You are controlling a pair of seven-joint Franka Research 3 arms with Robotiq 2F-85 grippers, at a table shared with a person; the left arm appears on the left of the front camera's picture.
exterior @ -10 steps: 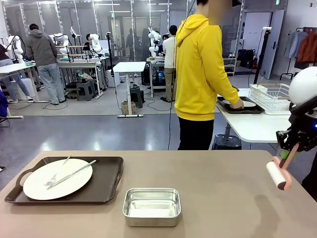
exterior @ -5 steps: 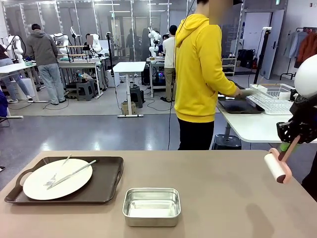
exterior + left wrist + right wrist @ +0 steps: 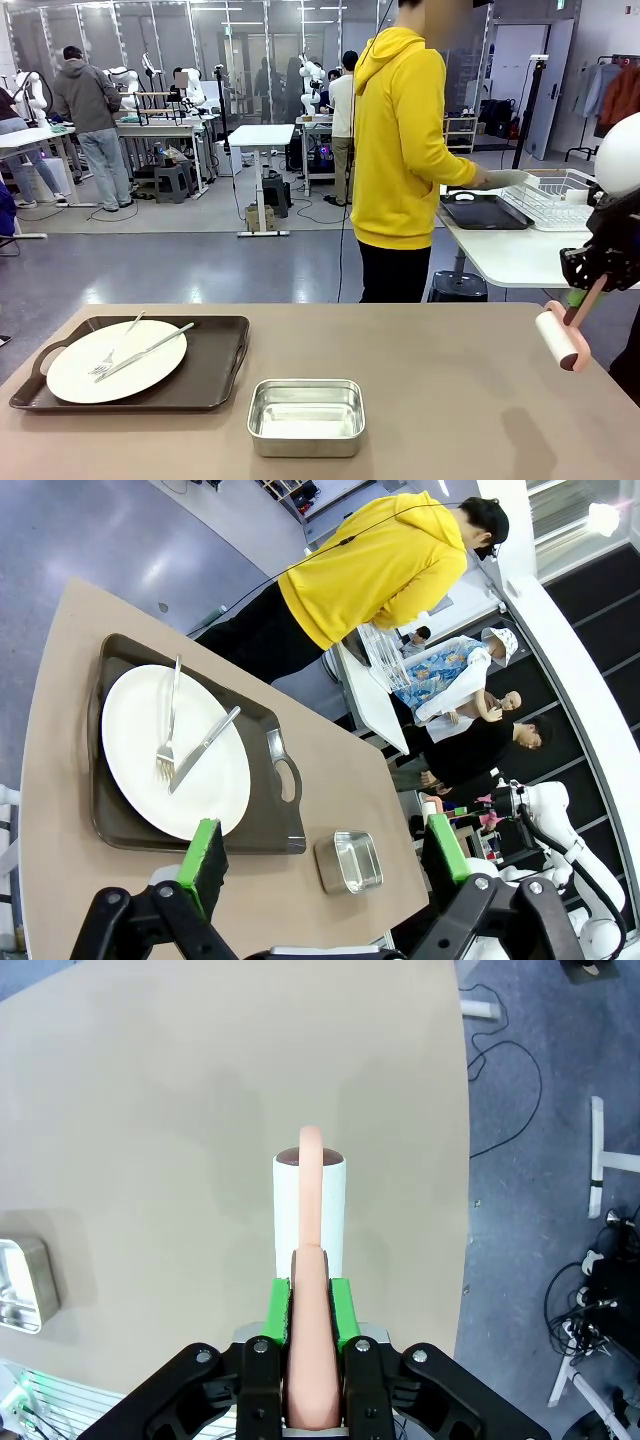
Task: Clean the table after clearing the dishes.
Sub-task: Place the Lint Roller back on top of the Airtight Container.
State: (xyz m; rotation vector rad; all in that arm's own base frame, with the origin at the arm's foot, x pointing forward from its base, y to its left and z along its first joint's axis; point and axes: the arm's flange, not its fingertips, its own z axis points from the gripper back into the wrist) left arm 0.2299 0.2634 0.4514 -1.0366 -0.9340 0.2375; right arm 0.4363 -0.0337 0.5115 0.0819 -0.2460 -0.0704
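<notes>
Front view: I look across the table [image 3: 430, 400] at a person [image 3: 400, 140] in a yellow hoodie, who is turned to a white table [image 3: 500, 260] behind
Right gripper: my right gripper [image 3: 310, 1300] is clamped on the pink handle of a lint roller [image 3: 310, 1205], green pads pressed to both sides
Roller: its white roll hangs at the table's right end; I cannot tell whether it touches the top
Left gripper: my left gripper [image 3: 320, 850] stands wide apart above the table, nothing between the pads
Dishes here: one plate [image 3: 115, 362] with a fork [image 3: 118, 345] and knife [image 3: 150, 350] across it, on a dark tray [image 3: 215, 385] at the table's left end
Dishes away: a second tray [image 3: 490, 213] lies on the white table beside a wire rack [image 3: 550, 195]; the person's hand [image 3: 480, 182] holds a pale flat thing by the rack
Pan: a steel pan [image 3: 306, 416] sits near my edge, just right of the tray and apart from it
</notes>
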